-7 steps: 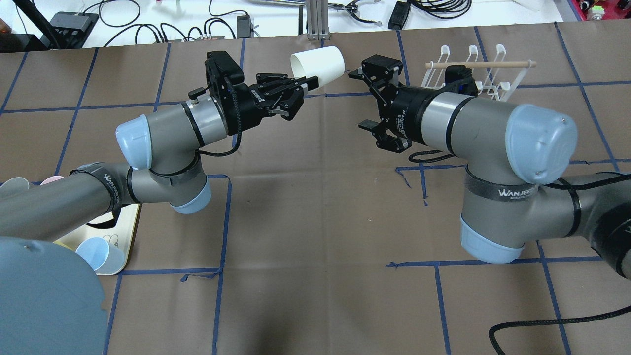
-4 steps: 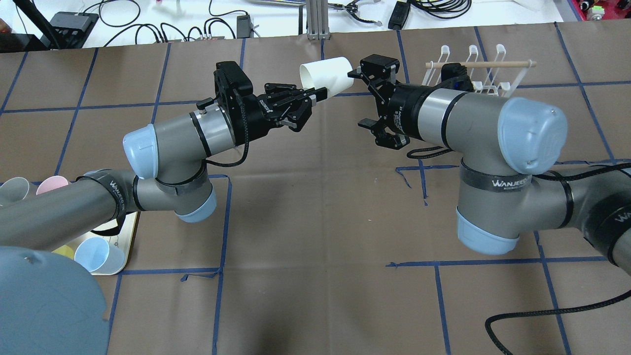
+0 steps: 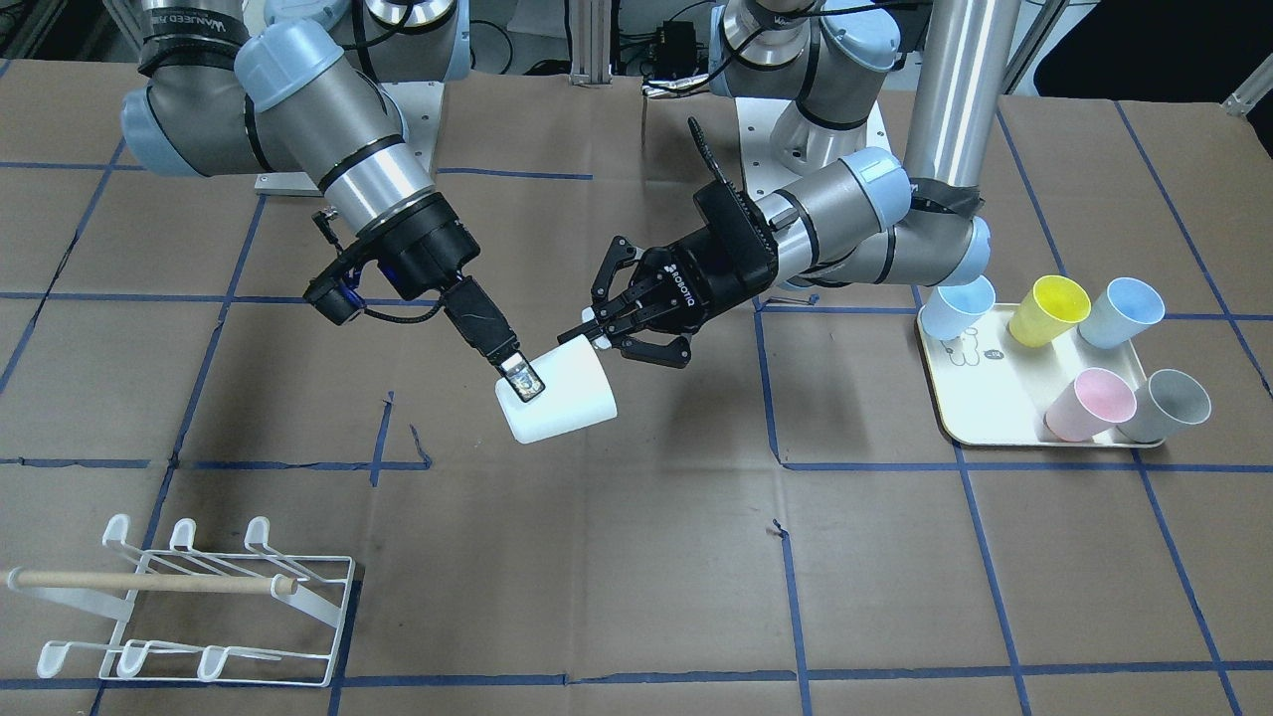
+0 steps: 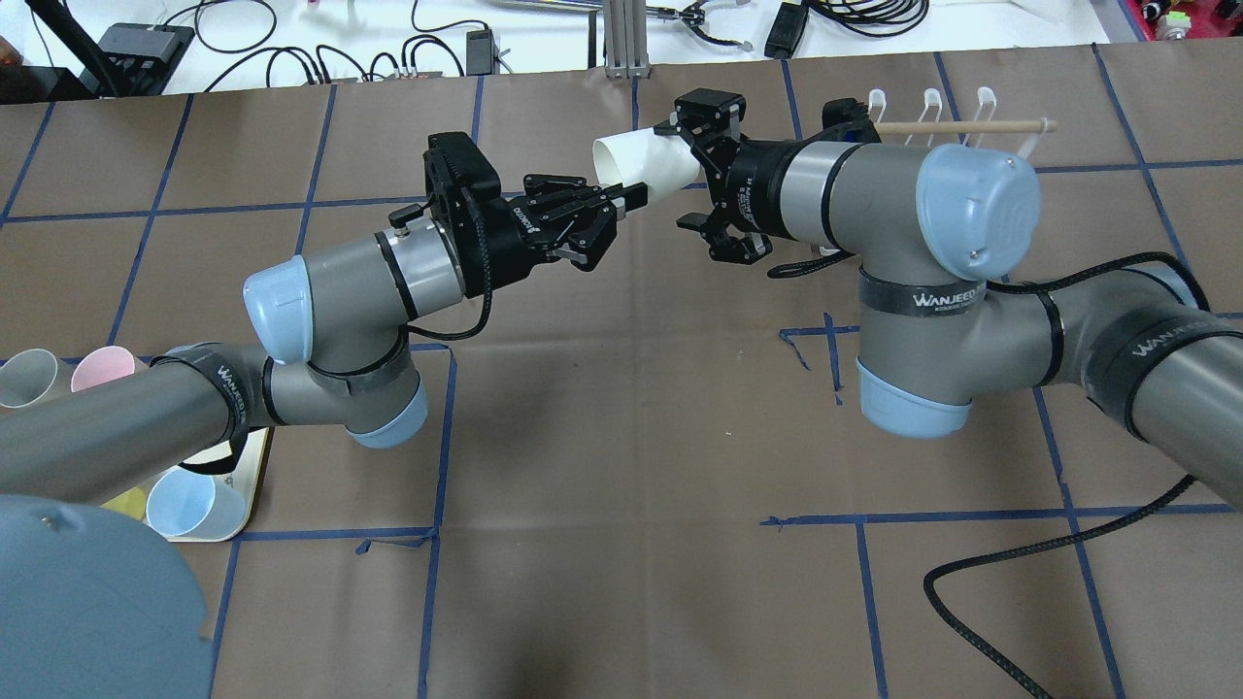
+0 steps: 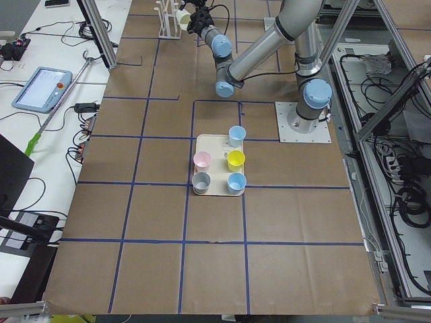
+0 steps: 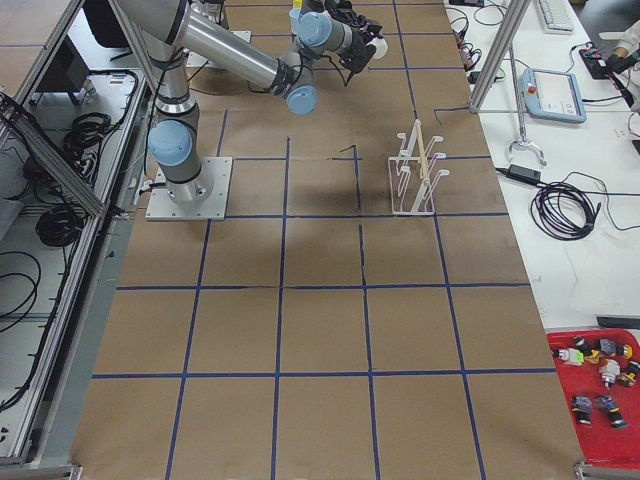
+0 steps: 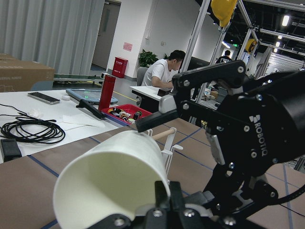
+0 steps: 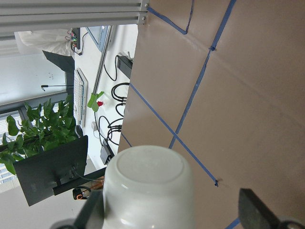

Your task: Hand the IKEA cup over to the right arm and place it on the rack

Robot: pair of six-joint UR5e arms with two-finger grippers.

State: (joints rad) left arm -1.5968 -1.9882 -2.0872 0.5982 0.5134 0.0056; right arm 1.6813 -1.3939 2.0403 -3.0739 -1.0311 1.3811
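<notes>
Right pincer (image 4: 683, 175) sits spread around the base of the white cup (image 4: 646, 160), which my left claw (image 4: 614, 202) pinches by the rim in mid-air, and since it's off-centre between the jaws I worry closing shoves it sideways and it drops.
</notes>
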